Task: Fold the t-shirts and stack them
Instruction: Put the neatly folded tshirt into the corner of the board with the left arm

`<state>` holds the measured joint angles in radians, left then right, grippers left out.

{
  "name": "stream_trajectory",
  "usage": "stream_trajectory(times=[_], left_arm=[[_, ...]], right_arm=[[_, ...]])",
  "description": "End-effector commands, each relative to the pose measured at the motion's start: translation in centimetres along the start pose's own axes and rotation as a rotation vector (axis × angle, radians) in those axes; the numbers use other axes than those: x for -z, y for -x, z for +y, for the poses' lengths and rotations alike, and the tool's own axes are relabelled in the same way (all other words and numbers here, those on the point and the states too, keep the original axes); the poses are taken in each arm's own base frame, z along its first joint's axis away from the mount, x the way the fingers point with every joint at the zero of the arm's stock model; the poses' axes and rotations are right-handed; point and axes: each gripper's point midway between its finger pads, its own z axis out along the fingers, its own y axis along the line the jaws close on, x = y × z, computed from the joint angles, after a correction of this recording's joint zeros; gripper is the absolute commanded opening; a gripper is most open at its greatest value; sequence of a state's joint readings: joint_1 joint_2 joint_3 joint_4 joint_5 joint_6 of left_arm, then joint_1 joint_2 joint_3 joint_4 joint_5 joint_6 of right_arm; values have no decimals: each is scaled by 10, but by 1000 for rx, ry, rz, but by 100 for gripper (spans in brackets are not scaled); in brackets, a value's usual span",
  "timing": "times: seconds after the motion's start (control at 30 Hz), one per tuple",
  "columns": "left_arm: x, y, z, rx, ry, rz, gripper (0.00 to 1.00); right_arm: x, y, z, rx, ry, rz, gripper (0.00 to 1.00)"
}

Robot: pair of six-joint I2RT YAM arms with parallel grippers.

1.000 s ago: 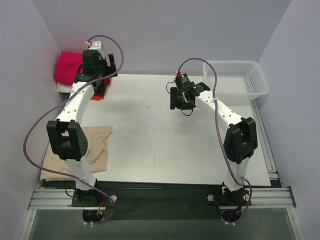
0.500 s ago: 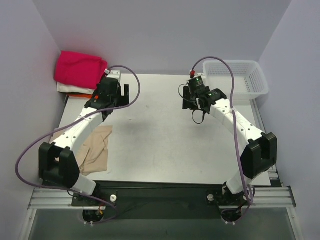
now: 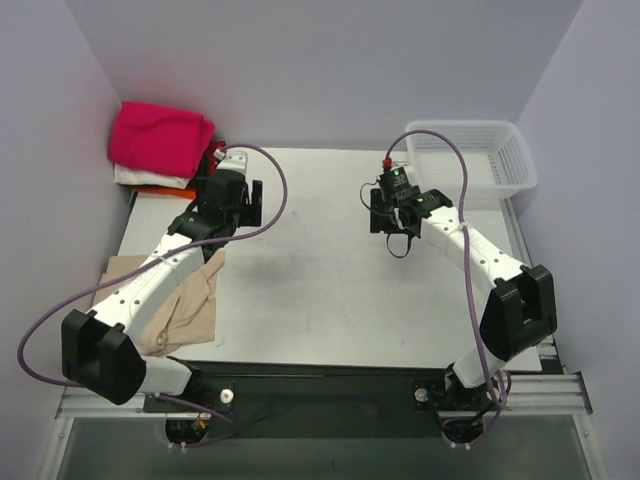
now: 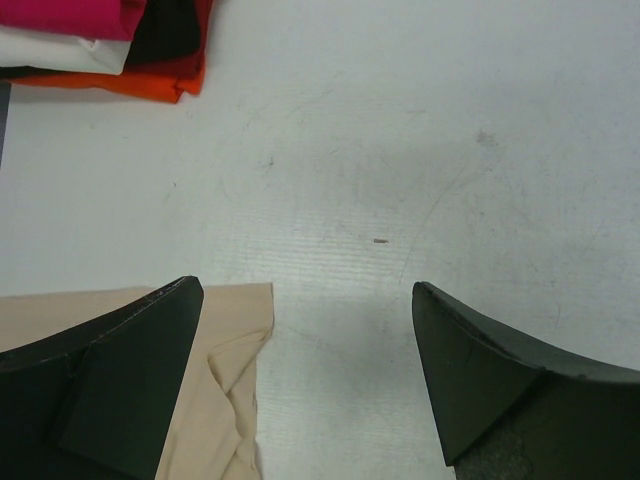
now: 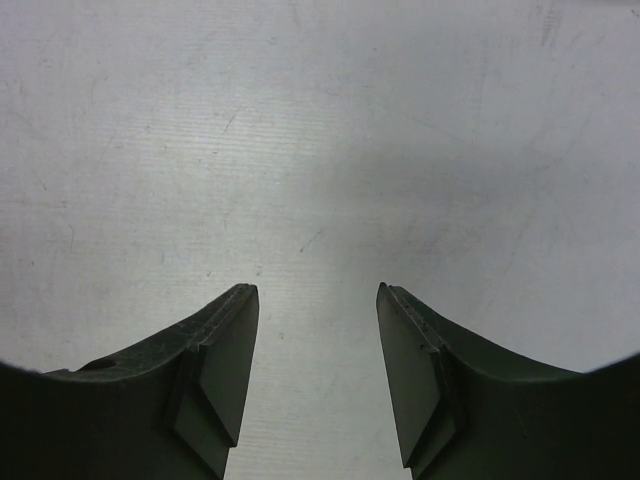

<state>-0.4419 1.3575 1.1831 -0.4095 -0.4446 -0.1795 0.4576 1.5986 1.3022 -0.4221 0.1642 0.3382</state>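
Observation:
A folded stack sits at the table's back left: a crimson-red t-shirt (image 3: pixel 160 138) on top, a cream-white one (image 3: pixel 148 176) under it, an orange-red one (image 3: pixel 165 190) at the bottom. The left wrist view shows their edges: crimson (image 4: pixel 70 12), white (image 4: pixel 60 50), orange (image 4: pixel 120 82). A tan-beige t-shirt (image 3: pixel 185 305) lies crumpled at the front left, and its corner shows in the left wrist view (image 4: pixel 225 380). My left gripper (image 3: pixel 235 205) (image 4: pixel 308 290) is open and empty, between the stack and the tan shirt. My right gripper (image 3: pixel 386 218) (image 5: pixel 317 290) is open and empty over bare table.
A white lattice basket (image 3: pixel 470 160) stands at the back right corner. The purple walls close in on the left, back and right. The tan shirt hangs a little over the table's left front edge.
My left arm has drawn back from the stack toward the front right, uncovering the crimson shirt on top. My right gripper has shifted right.

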Motion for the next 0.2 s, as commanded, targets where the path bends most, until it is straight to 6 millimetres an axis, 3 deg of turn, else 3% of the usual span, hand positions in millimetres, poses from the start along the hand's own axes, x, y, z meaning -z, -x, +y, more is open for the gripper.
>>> stream_trajectory(times=[0.0, 0.17], left_arm=[[10, -2, 9, 12, 39, 1, 97], [9, -13, 5, 10, 23, 22, 97]], right_arm=[[14, 16, 0, -18, 25, -64, 52], [12, 22, 2, -19, 24, -73, 52]])
